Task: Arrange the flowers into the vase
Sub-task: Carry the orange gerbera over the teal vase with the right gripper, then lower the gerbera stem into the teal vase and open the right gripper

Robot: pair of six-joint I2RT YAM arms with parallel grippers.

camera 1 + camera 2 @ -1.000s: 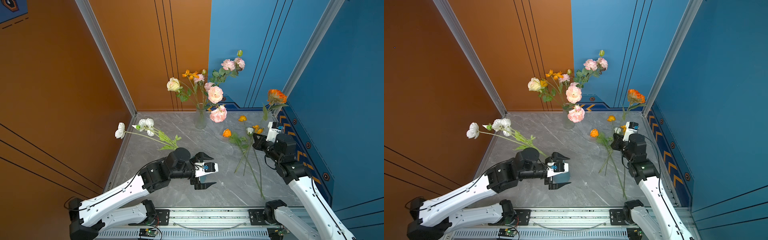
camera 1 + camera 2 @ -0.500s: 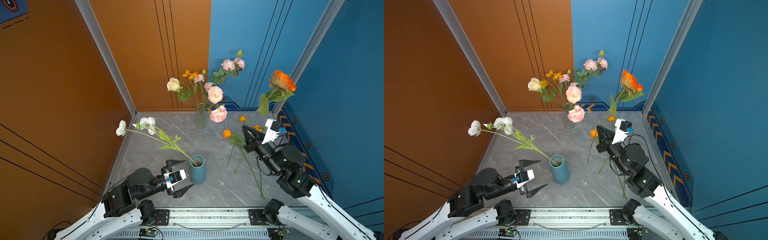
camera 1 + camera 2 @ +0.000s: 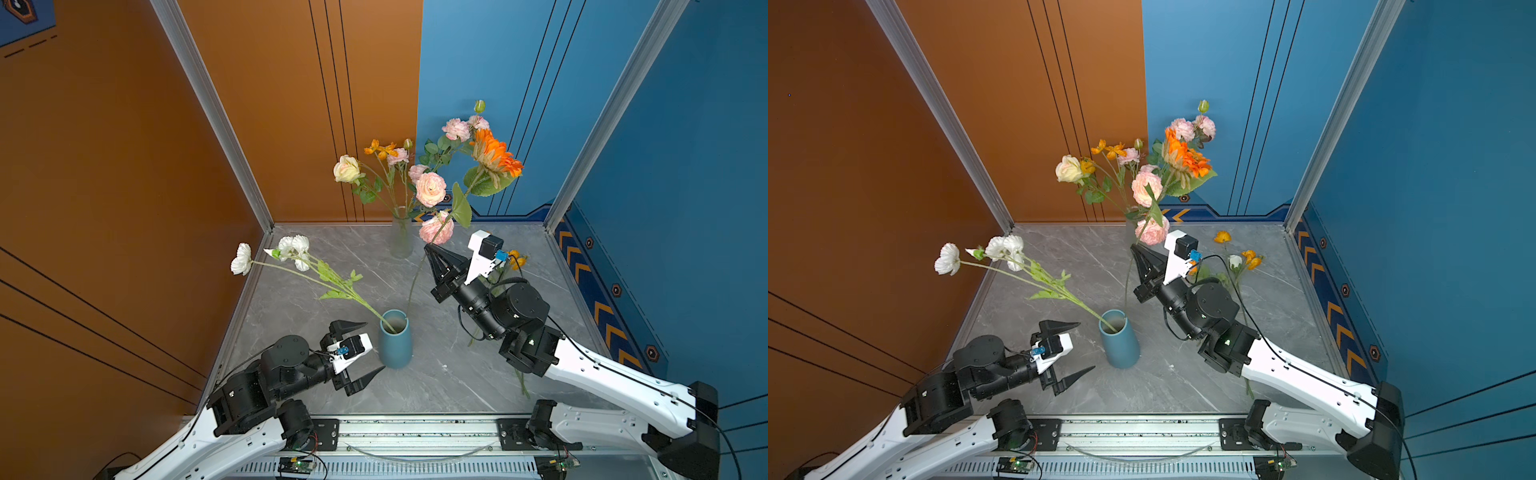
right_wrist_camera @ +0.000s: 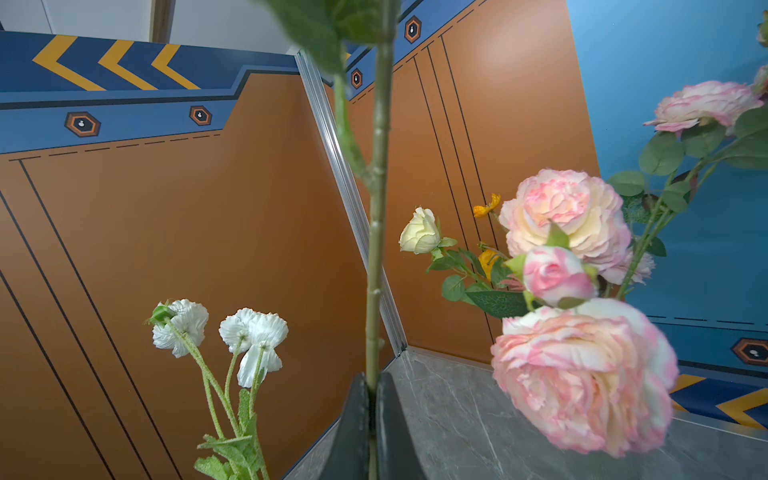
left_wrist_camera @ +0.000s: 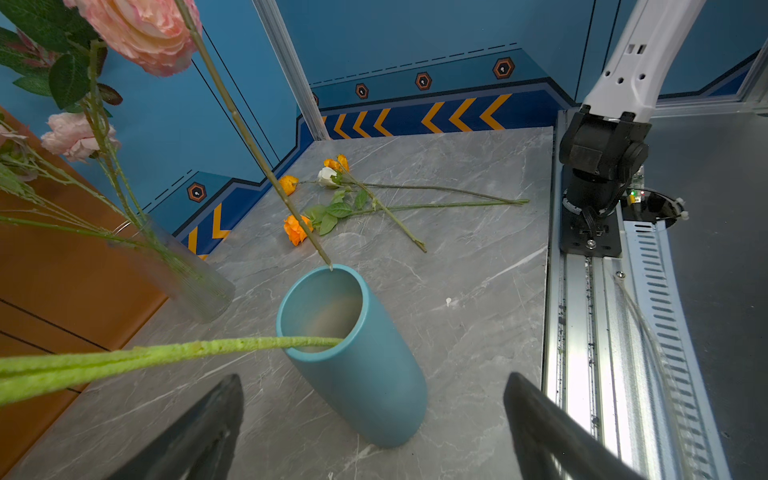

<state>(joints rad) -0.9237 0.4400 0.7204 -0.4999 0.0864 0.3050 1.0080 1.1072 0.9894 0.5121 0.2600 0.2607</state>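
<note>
One orange flower (image 3: 494, 156) is hanging in the right claw (image 3: 429, 248), jaws pinching shut on the stem approx mid-length. Its lower tip is sitting right at the blue vase (image 3: 397, 345) rim. The left claw (image 3: 374, 345) is gaping fully wide w/ nothing in it, just beside that vase. A white flower (image 3: 332, 282) is leaning out of it; more are standing in the clear vase (image 3: 401, 237), and a few are lying loose (image 5: 353, 199) on the table (image 3: 436, 374). Stems are prob. light, thin and wiry but top-heavy, so likely swinging in a pinch. Best gripping bare stem below the leaves, never the soft blooms.
</note>
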